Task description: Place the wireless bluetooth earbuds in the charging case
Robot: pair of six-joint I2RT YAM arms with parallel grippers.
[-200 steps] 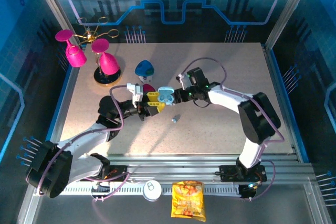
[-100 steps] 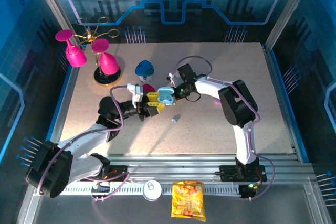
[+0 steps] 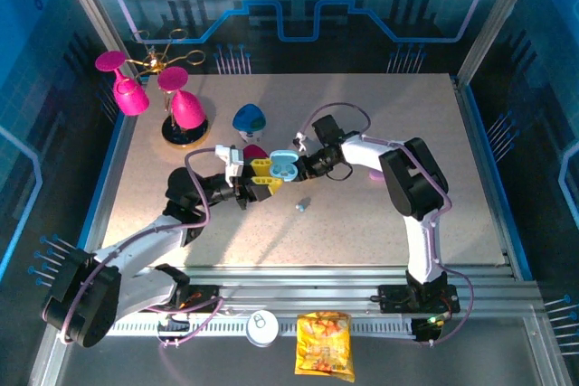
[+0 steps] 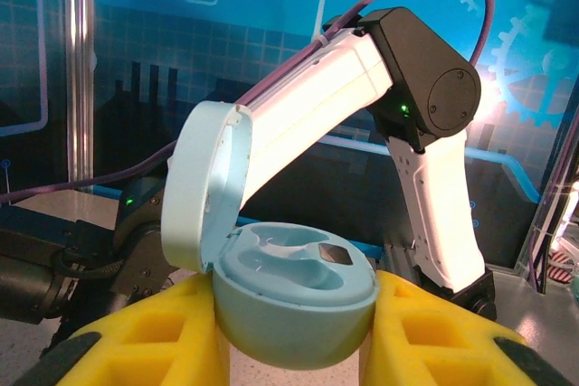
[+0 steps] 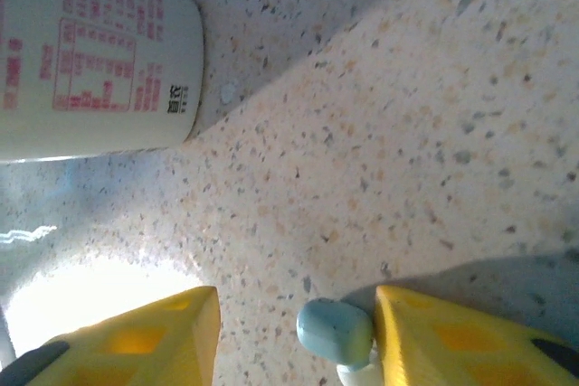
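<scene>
**Earbud and Charging Case: Present State**

**1. Hidden or unclear.** In the left wrist view, the bottom edge cuts off the yellow fingers of the left gripper. The charging case covers their inner faces. In the right wrist view, the white container at upper left is cut by the top and left edges, and its pink print is too blurred to read. The pale blue earbud meets a whitish stub at the bottom edge. Whether it rests on the table or clings to a finger cannot be determined.

**2. Position relative to the tools.**
- **Left gripper:** clamped on the case base, one finger on each side. The lid stands hinged up at the left.
- **Right gripper:** jaws parted wider than the earbud. The earbud sits at lower centre, against or just beside the finger at lower right, apart from the one at lower left.
- **Top view:** the case is at frame centre, with the right arm reaching beneath it from the right. A loose earbud lies on the table just below the case, apart from both grippers.

**3. Materials and shapes.**
- **Case:** smooth pale blue plastic, pebble-shaped, with moulded hollows and a small dark square inside.
- **Fingers:** yellow, with recessed pockets and dark tips.
- **Table:** beige, speckled and grainy.
- **Earbud:** rounded and bean-like.
</scene>
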